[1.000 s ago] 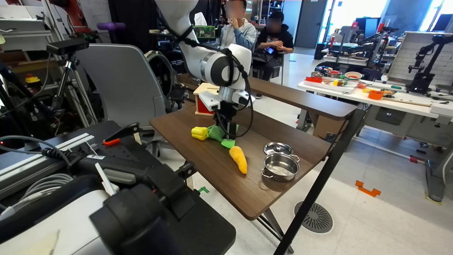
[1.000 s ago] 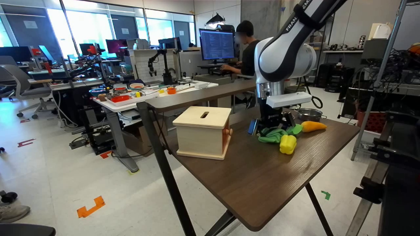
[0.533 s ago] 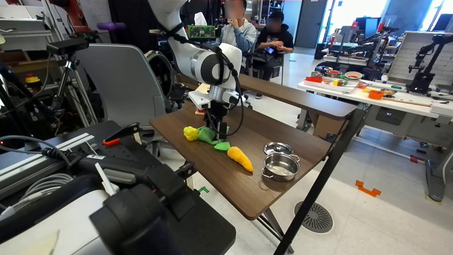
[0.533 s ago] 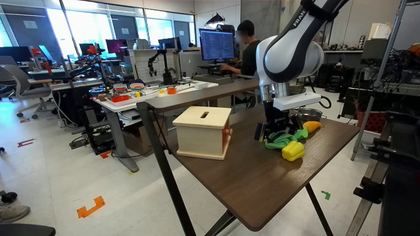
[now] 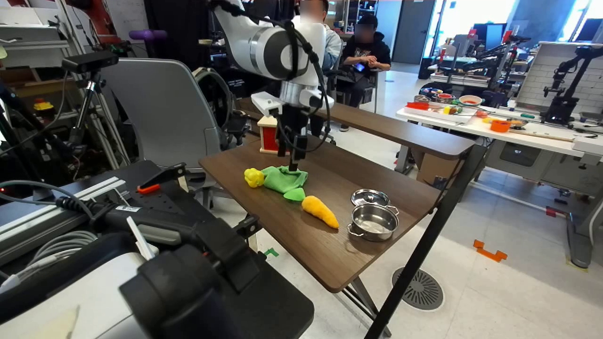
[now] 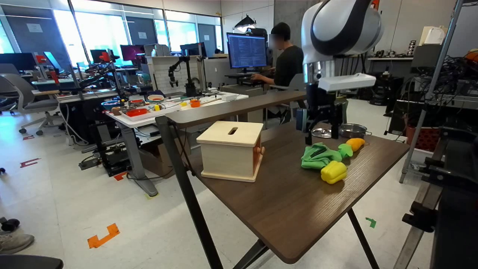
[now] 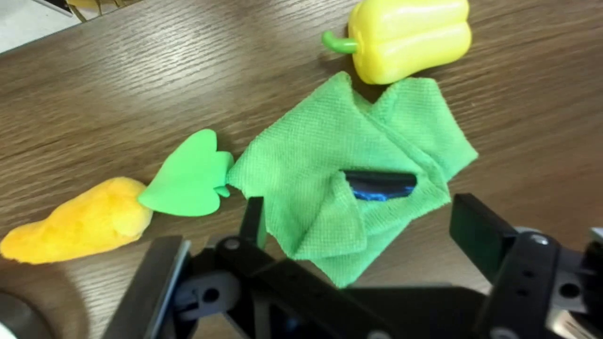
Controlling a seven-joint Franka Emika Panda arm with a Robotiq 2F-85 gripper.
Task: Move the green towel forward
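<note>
The green towel [image 5: 285, 179] lies crumpled on the brown table, and it also shows in an exterior view [image 6: 319, 156] and in the wrist view [image 7: 311, 155]. A dark shiny object [image 7: 381, 183] with a blue edge shows in a fold of the towel. My gripper [image 5: 288, 160] is above the towel, apart from it. In the wrist view my gripper [image 7: 360, 209] has its fingers wide apart with nothing held between them. In an exterior view my gripper [image 6: 321, 137] hangs over the towel's far side.
A yellow pepper [image 7: 410, 37] lies against or very near the towel. A carrot [image 7: 80, 221] with a green leaf [image 7: 188, 179] lies on the other side, the leaf close to the towel's corner. A metal pot [image 5: 374, 221], its lid [image 5: 370, 197] and a wooden box [image 6: 229, 157] stand on the table [image 6: 283, 209].
The towel and pepper first shifted toward the pepper's side of the table, and the carrot turned slightly. Since half a second ago, my gripper has risen off the towel, which stays on the table.
</note>
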